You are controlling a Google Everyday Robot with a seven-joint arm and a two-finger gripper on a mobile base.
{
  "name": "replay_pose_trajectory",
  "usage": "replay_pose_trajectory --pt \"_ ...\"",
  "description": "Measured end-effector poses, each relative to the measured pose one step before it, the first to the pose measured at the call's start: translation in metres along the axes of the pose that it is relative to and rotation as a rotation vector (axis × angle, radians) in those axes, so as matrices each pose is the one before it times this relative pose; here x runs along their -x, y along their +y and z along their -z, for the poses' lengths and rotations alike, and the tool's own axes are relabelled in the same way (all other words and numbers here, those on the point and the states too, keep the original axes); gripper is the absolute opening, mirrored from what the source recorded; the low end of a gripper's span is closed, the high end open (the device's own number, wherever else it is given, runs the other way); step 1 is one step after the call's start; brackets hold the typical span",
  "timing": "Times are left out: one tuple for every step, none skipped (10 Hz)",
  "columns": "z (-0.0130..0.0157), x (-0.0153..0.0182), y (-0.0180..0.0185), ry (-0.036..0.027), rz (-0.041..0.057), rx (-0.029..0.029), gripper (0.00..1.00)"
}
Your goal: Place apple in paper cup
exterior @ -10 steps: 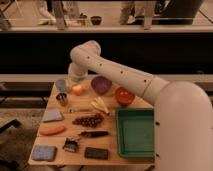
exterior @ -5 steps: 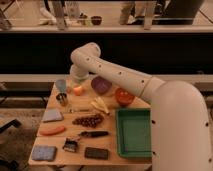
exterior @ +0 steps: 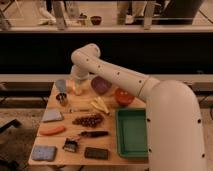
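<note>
Apple, a small round orange-yellow fruit point(exterior: 78, 90), is at the back-left part of the wooden surface point(exterior: 107, 142), directly under the gripper point(exterior: 76, 84) of the white robot arm point(exterior: 120, 77). If the gripper touches it or holds it, I cannot tell, and how far the gripper stands open I cannot tell also (the wrist covers that part). Just left of the apple stands the small pale cylindrical paper cup point(exterior: 61, 85), upright w/ a wider rim, looking grey-blue in this light; the apple is outside of it. In front of this cup, very near, is a small shiny metal cup point(exterior: 62, 98). Right of the apple: a purple round bowl point(exterior: 101, 84), then a red-orange bowl point(exterior: 124, 96). Yellow bananas point(exterior: 100, 105) lie btw. the bowls and a dark bunch of grapes point(exterior: 89, 120). A green rectangular tray point(exterior: 132, 131) takes the right side. Along the left edge, front to back: a blue sponge point(exterior: 44, 152), a long orange carrot point(exterior: 52, 130), a grey flat pad point(exterior: 52, 115). A black flat rectangular object point(exterior: 96, 153) lies at the front.
</note>
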State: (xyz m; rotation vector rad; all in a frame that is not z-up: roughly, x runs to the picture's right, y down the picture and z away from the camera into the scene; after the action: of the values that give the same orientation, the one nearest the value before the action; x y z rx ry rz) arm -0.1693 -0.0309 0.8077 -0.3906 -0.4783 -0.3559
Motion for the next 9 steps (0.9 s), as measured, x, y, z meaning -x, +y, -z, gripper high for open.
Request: replay_pose_trajectory --pt "-0.00293 -0.00100 -0.00094 -0.00135 0.00441 0.00230 0.80" --pt "-0.00439 -0.00158 -0.00169 -0.00380 0.00478 0.00408 0.80" --pt "-0.00653 -0.00310 -0.00373 -0.00675 0.00174 0.00880 0.80" --pt "-0.00567 -0.00223 -0.00242 -0.00454 0.00039 0.00954 0.80" --pt "-0.00924 -0.00390 -0.00440 -0.00583 0.00017 0.01380 0.80" --pt "-0.01181 -0.00429 -0.00466 -0.00543 -0.00218 0.01590 0.80" --pt "-0.00687 -0.00233 -0.00390 -0.00516 -0.00225 0.01087 0.80" --pt "-0.00735 -0.00176 -0.00391 -0.00556 -0.00088 0.01050 0.80" --pt "-0.00676 -0.00226 -0.00247 -0.00283 -0.00240 0.01200 0.80"
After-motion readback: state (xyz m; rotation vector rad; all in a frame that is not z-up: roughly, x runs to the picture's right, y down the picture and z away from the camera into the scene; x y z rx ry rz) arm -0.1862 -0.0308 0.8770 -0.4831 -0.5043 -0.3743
